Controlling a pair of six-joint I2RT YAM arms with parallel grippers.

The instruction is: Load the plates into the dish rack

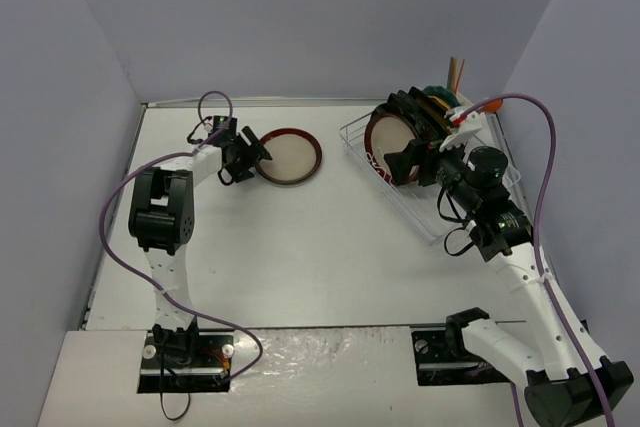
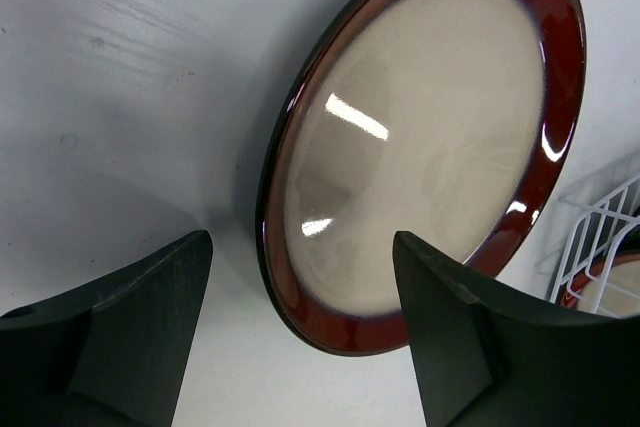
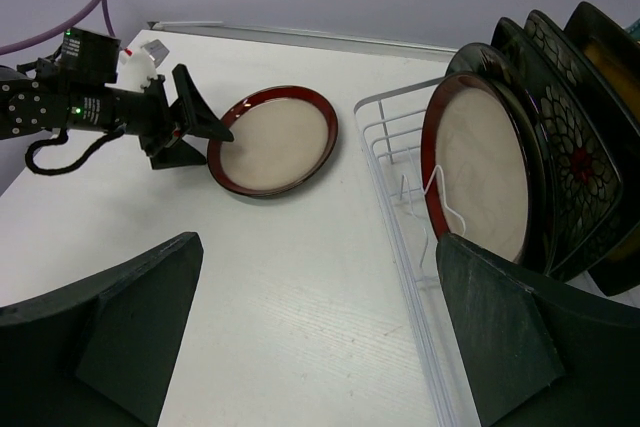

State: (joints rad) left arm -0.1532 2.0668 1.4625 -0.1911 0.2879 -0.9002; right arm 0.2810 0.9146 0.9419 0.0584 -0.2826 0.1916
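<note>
A round cream-centred plate with a red-brown rim (image 1: 291, 157) lies flat on the table. My left gripper (image 1: 257, 152) is open at its left edge, and in the left wrist view the plate's near rim (image 2: 350, 322) lies between and just ahead of the two fingers, untouched. The white wire dish rack (image 1: 425, 209) stands at the right. It holds several upright plates: a cream-centred one with a red rim (image 3: 485, 172) in front, a black floral square one (image 3: 572, 152) behind it, and a black one with an amber centre (image 3: 607, 57). My right gripper (image 1: 408, 162) is open and empty by the rack's left side.
A white cutlery caddy (image 1: 470, 119) with wooden utensils (image 1: 457, 72) stands at the rack's far corner. Pale grey walls close in the table on three sides. The rack's front wire edge (image 3: 400, 237) runs just inside my right finger (image 3: 520, 337). A purple cable (image 1: 545, 177) loops over the right arm.
</note>
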